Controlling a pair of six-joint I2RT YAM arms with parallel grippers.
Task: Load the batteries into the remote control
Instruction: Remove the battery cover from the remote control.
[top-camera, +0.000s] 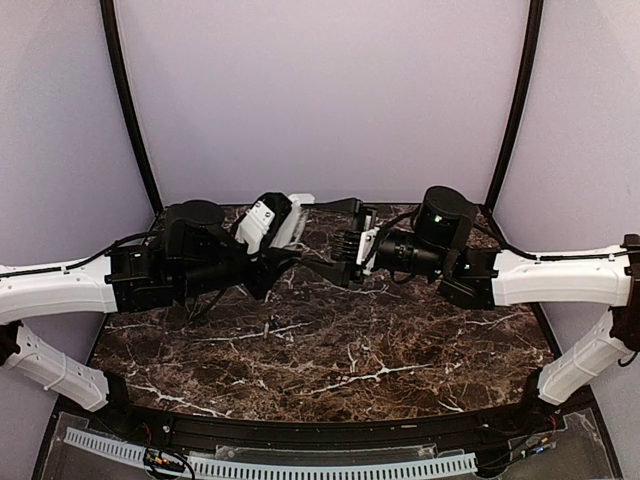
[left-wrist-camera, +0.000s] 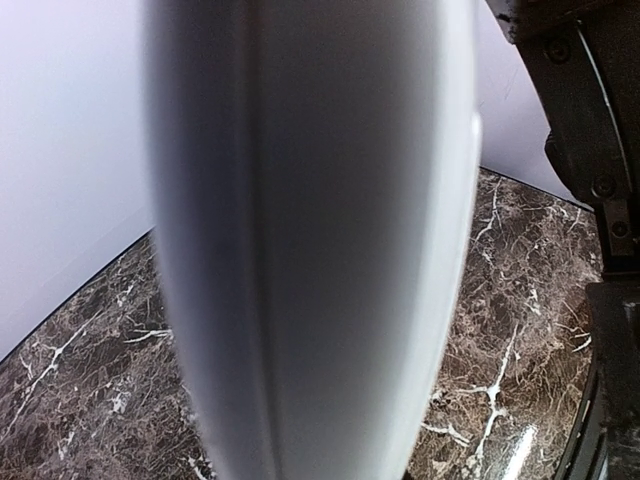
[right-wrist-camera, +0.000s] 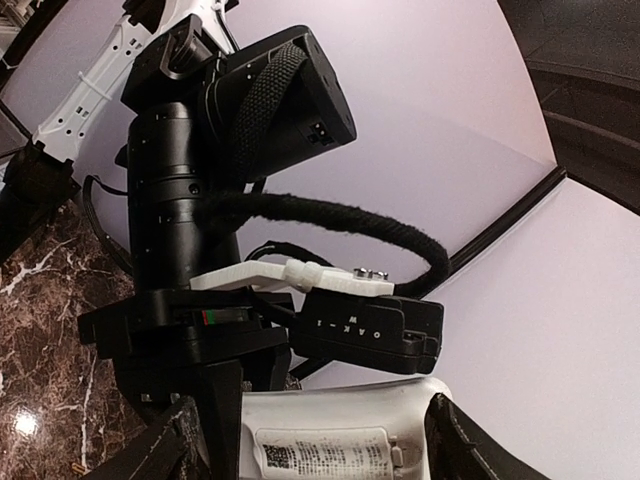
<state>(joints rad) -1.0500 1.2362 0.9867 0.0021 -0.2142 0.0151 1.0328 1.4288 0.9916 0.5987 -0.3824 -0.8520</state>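
Observation:
The white remote control (top-camera: 273, 222) is held up above the table, and my left gripper (top-camera: 266, 246) is shut on it. In the left wrist view the remote control (left-wrist-camera: 310, 240) fills the middle as a blurred white body and hides the fingers. Seen from the right wrist, its back (right-wrist-camera: 330, 445) shows a printed label and a small tab. My right gripper (right-wrist-camera: 312, 415) is open, one dark finger on each side of the remote's end. From above, the right gripper (top-camera: 335, 238) faces the left one. The batteries show as small things on the table in the top view.
A dark marble table (top-camera: 330, 350) lies below both arms. Pale walls and black corner posts (top-camera: 130, 110) close the back and sides. The left arm's wrist, camera (right-wrist-camera: 365, 330) and black cable hang close in front of my right wrist.

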